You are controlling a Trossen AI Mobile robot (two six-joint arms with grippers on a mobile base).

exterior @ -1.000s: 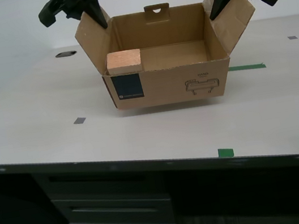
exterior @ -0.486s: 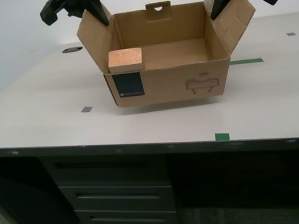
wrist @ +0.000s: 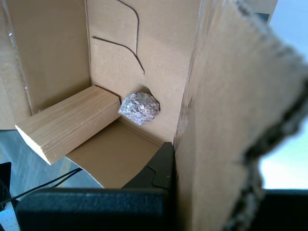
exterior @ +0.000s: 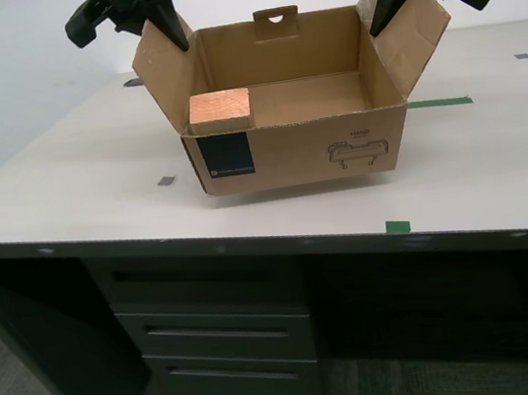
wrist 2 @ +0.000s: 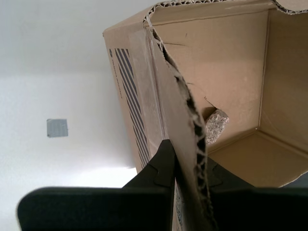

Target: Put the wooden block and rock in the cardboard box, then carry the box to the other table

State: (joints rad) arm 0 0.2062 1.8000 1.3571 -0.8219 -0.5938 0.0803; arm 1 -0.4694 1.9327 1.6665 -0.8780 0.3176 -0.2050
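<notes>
Pale wood first: the wooden block (exterior: pixel 220 110) lies inside the cardboard box (exterior: pixel 297 151), in the front corner at the exterior view's left, with one end propped on the front wall's rim and the other slanting down to the box floor. You can see the rock (wrist: pixel 139 108) in the first wrist view, on the box floor, touching the block's lower end and sitting against an inner wall. The box's side flaps stand up and outward, its navy label (exterior: pixel 226 156) and small line drawing (exterior: pixel 359 151) face the camera, and the slotted tab (exterior: pixel 276 21) rises at the rear. My second gripper (exterior: pixel 178 35) is clamped on the flap at the exterior view's left, with a finger (wrist 2: pixel 161 166) pressed on each face of the cardboard. My first gripper (exterior: pixel 379 18) pinches the flap at the exterior view's right the same way. The box hangs level, just clear of the cream tabletop (exterior: pixel 88 176), with a shadow beneath it. On that tabletop you will find a grey tape square (exterior: pixel 166 181) and a green tape strip (exterior: pixel 439 103); drawers (exterior: pixel 219 352) sit under the front edge
</notes>
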